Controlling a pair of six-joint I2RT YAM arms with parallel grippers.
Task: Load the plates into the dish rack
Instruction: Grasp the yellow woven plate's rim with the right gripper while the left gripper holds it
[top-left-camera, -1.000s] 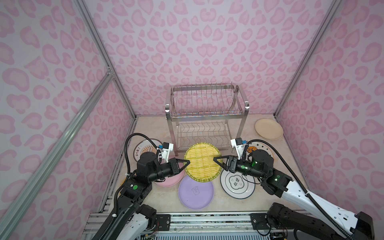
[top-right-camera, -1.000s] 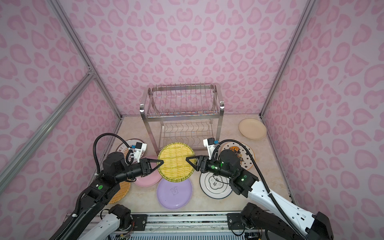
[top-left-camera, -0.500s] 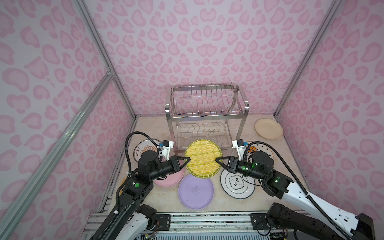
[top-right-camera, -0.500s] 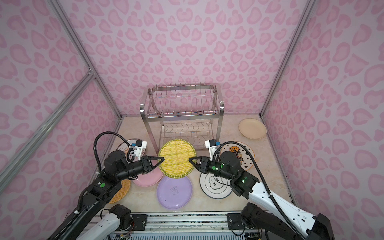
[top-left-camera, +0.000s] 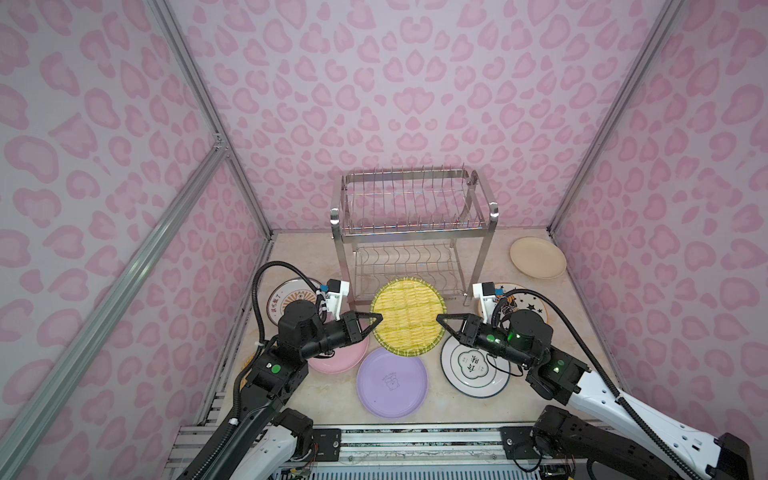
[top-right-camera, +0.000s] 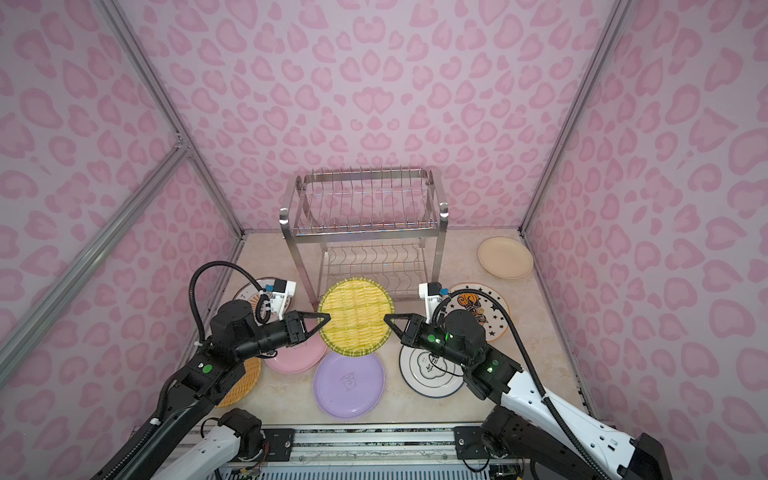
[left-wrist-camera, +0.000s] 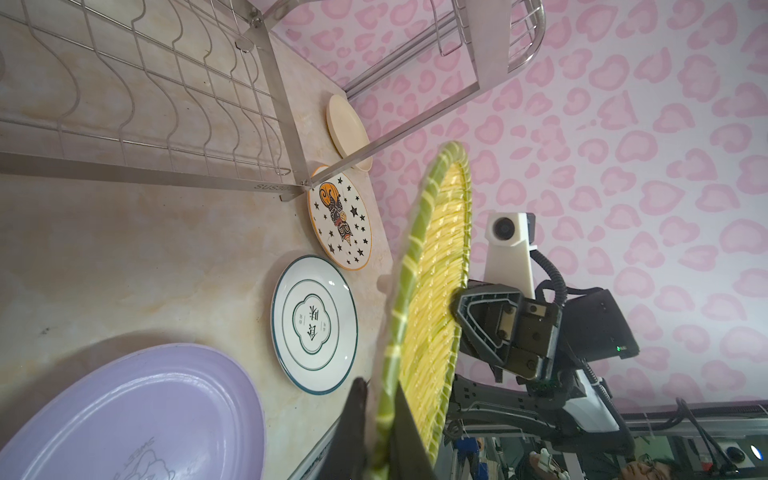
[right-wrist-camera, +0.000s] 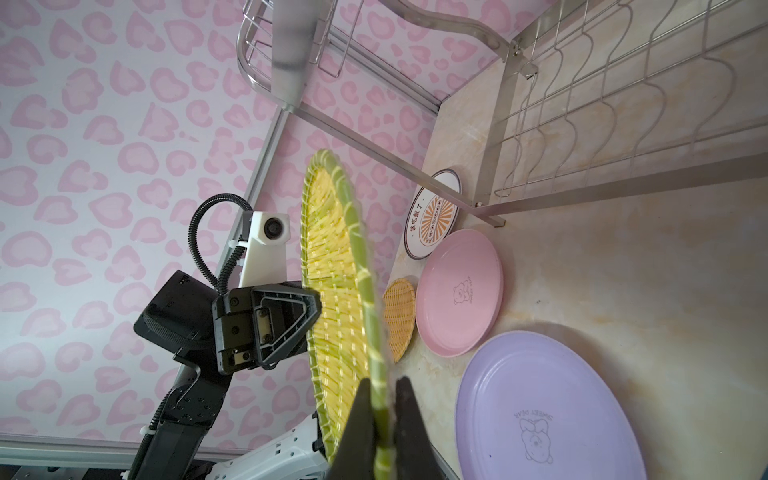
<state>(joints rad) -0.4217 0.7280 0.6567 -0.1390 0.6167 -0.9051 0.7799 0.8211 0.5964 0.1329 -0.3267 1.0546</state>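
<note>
now we have the yellow striped plate (top-left-camera: 408, 316) clear of the table (top-left-camera: 449, 409), just before the dish rack (top-left-camera: 415, 226), our left gripper (top-left-camera: 374, 323) and right gripper (top-left-camera: 441, 323) each clamped tight on opposite rim edges.

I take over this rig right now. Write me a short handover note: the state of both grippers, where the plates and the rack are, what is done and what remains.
Left gripper: shut on the rim of the yellow plate.
Right gripper: shut on the opposite rim.
The yellow plate is held off the table, in front of the dish rack.
Lying on the table: pink plate, lilac plate, ring-emblem plate, star plate, cream plate, orange-radial plate, orange woven plate.
Done: nothing is loaded; both tiers of the rack are empty.
Left: all eight plates, the yellow one first.
</note>
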